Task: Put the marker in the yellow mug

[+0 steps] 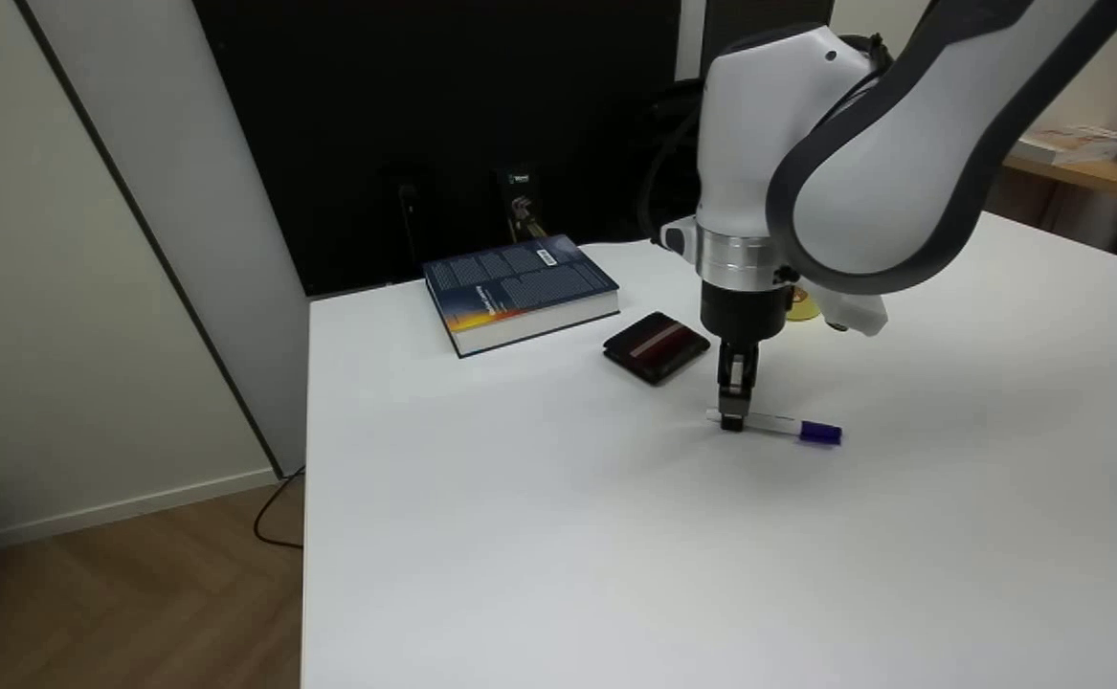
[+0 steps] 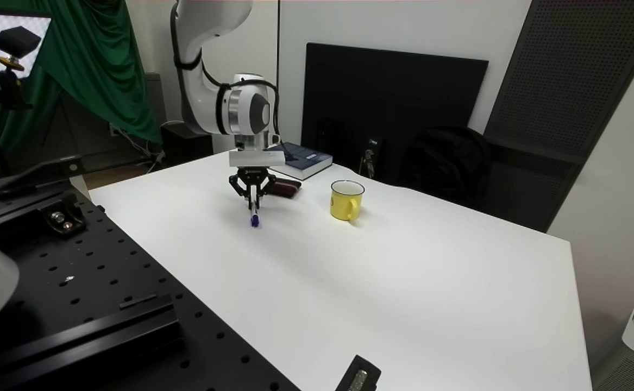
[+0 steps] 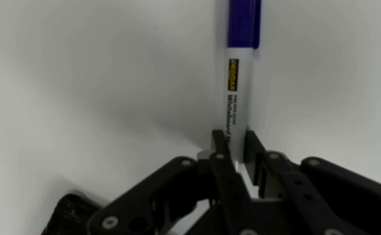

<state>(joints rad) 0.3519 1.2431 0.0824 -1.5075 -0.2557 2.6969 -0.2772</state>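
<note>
The marker, a white stick with a dark purple cap, shows in both exterior views (image 1: 776, 425) (image 2: 255, 220) and in the wrist view (image 3: 238, 75). It lies flat at the white table's surface; I cannot tell if it is slightly raised. My gripper (image 1: 732, 419) (image 2: 253, 204) (image 3: 234, 133) points straight down with its fingers against both sides of the marker's white body, near the end away from the cap. The yellow mug (image 2: 343, 203) stands upright with its handle toward the camera in an exterior view. Elsewhere it is mostly hidden behind the arm, with a yellow bit showing (image 1: 802, 306).
A dark wallet (image 1: 656, 347) (image 2: 284, 188) lies close beside the gripper; its edge shows in the wrist view (image 3: 71, 213). A thick blue book (image 1: 524, 284) (image 2: 301, 161) lies behind it near the table's edge. A black panel (image 2: 387, 98) stands behind the table.
</note>
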